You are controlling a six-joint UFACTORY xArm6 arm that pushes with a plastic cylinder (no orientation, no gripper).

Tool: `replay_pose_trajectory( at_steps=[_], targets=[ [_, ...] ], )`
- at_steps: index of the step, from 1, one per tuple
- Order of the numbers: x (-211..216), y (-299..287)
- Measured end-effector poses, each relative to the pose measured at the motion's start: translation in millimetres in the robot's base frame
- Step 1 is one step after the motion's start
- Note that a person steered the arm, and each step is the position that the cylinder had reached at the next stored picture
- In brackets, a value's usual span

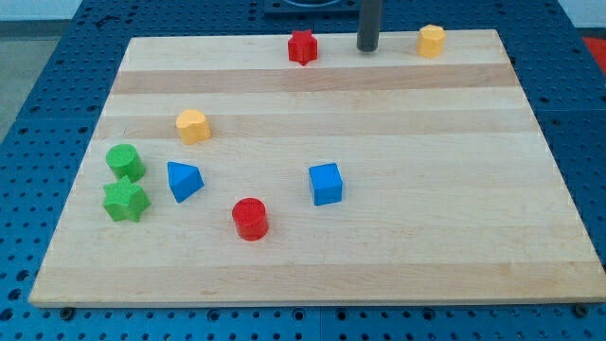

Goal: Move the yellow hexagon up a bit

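Observation:
The yellow hexagon (431,41) sits near the top edge of the wooden board, toward the view's right. My tip (367,48) stands on the board to the left of the hexagon, a short gap apart from it, between the hexagon and a red star (302,46).
A yellow heart-like block (192,126), a green cylinder (125,162), a green star (125,201) and a blue triangle (184,180) lie at the view's left. A red cylinder (251,219) and a blue cube (325,184) lie mid-board. The board's top edge (473,31) is just above the hexagon.

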State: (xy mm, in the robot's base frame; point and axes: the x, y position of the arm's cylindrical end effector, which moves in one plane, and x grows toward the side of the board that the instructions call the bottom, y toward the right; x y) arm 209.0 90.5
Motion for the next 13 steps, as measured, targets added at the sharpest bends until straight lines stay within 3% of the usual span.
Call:
replay_pose_trajectory(
  at_steps=[1,6,8,9,11,12,13],
  targets=[
    [-17.6,23.7],
    [-17.3,88.7],
    [-17.3,176.5],
    [-16.2,172.3],
    [34.7,130.0],
    [33.3,112.3],
    [2.2,136.4]
  ],
)
